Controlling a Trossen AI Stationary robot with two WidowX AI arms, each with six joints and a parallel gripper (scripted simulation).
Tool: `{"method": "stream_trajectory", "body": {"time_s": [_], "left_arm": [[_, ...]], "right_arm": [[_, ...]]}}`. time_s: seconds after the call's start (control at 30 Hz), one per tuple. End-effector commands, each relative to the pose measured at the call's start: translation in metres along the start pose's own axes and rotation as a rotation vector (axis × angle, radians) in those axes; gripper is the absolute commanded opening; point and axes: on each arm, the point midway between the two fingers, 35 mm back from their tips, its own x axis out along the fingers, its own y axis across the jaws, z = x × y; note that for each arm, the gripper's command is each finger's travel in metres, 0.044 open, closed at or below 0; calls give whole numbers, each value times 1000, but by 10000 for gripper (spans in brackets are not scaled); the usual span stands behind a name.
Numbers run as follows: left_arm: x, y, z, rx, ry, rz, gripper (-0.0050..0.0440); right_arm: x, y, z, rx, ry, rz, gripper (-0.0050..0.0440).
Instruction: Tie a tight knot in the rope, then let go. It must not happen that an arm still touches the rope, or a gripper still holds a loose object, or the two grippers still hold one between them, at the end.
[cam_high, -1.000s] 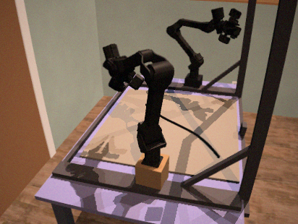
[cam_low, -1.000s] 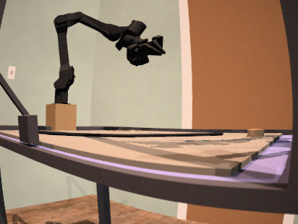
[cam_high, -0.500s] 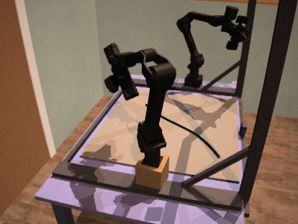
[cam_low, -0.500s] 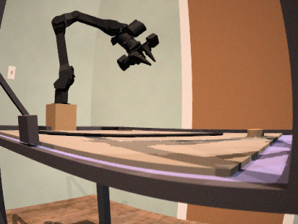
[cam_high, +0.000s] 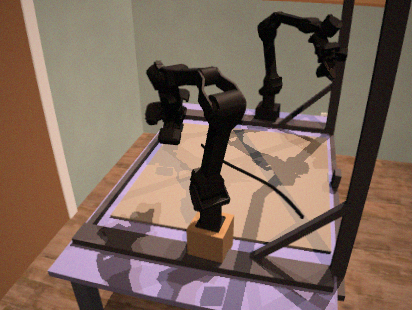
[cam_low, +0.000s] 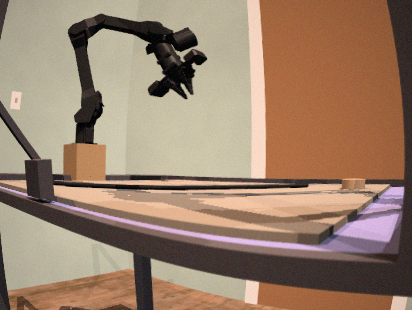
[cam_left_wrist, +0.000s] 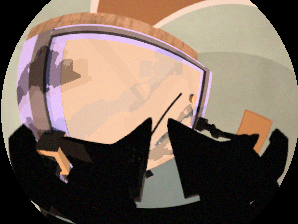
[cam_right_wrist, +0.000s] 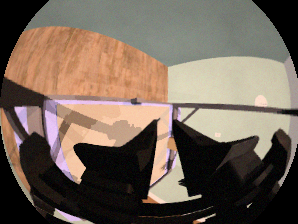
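On the matte tan board (cam_high: 150, 200) (cam_low: 280, 225) (cam_left_wrist: 95, 110) (cam_right_wrist: 105, 115) lies a thin, gently curved rope (cam_high: 274, 187) (cam_low: 220, 187) (cam_left_wrist: 167, 110)

Black, slim, long rope (cam_high: 272, 186) (cam_low: 200, 187) (cam_left_wrist: 165, 113): unknotted along the visible length, lying flat on the tan mat, stretched out in one gentle bend, visible ends apart, part hidden in the top view.

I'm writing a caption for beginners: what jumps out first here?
The big black near arm, standing on a wooden block, dominates the top view. Next comes the far arm, raised across the table; then the thin black rope, lying gently curved between them.
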Motion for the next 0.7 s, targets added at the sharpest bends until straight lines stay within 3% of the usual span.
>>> {"method": "stream_trajectory", "body": {"time_s": [0.0,0.13,0.2,0.47,0.67], "left_arm": [[-17,9,-5,186,-10,70,85],[-25,25,-11,332,17,155,85],[-25,25,-11,332,17,155,85],[-48,60,-27,664,129,331,85],[-61,75,-34,815,203,400,85]], "right_arm": [[12,3,-14,180,64,128,85],[22,13,-28,334,145,247,85],[22,13,-28,334,145,247,85],[31,37,-62,704,389,489,85],[31,45,-76,880,518,576,85]]}}
